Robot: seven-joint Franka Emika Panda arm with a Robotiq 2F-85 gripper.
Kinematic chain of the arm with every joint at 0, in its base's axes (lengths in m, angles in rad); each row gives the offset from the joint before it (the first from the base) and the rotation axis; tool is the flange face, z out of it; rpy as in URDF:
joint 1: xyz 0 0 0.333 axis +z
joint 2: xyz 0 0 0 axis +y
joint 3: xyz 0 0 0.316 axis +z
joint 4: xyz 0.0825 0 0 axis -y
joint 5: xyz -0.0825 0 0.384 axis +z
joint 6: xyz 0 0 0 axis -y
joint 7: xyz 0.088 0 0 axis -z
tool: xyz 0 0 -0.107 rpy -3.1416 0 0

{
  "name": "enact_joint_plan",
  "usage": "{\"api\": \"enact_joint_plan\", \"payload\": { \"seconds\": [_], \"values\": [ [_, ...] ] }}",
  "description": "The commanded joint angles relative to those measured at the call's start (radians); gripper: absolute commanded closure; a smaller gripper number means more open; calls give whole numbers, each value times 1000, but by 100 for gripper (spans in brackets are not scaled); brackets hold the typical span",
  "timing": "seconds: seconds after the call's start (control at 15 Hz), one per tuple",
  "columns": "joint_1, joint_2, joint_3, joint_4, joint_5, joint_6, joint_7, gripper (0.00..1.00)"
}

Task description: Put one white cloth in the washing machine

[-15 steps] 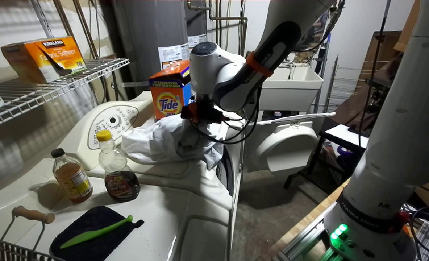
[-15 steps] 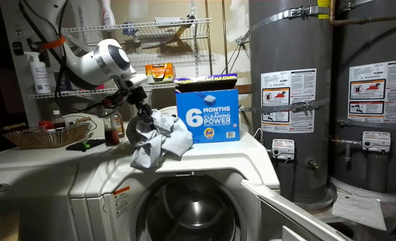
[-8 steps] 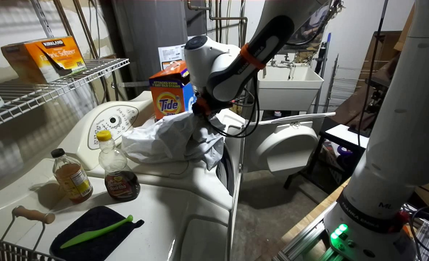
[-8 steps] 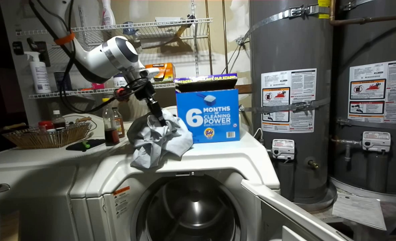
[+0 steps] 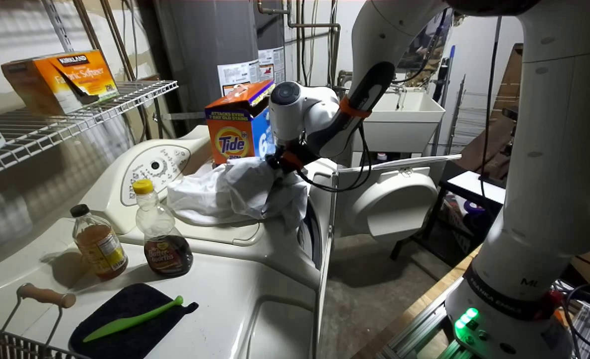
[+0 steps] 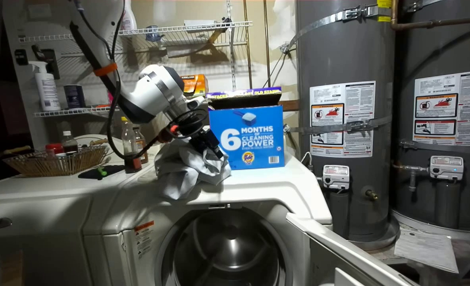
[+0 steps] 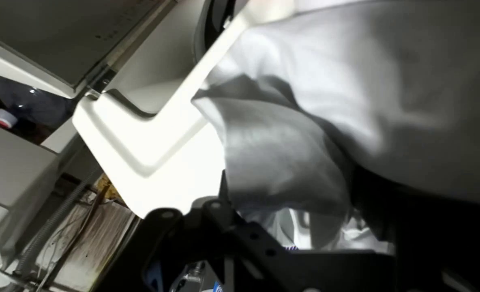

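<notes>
While the claw [image 6: 215, 150] gapes, the white cloth [image 7: 278, 158] bunches between its jaws, seemingly ungripped. The cloth lies near the front edge of the washing machine [image 6: 262, 184].

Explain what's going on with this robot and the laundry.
A robot arm has its gripper down at a bunched white cloth on top of the washing machine, next to a detergent box. The jaws stand apart, with a fold of cloth showing between them. The round door is open, and the cloth isn't inside yet. Loading it looks like the aim.
</notes>
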Motion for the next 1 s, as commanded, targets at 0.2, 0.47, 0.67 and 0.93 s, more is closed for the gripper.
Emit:
{"api": "enact_joint_plan", "payload": {
  "seconds": [0.2,0.47,0.67,0.93],
  "values": [
    [-57,168,35,45,132,268,71,0],
    [-166,235,172,30,337,357,-8,0],
    [-285,285,339,25,497,369,-115,0],
    [-456,359,581,42,603,319,-181,41]
  ]
}}
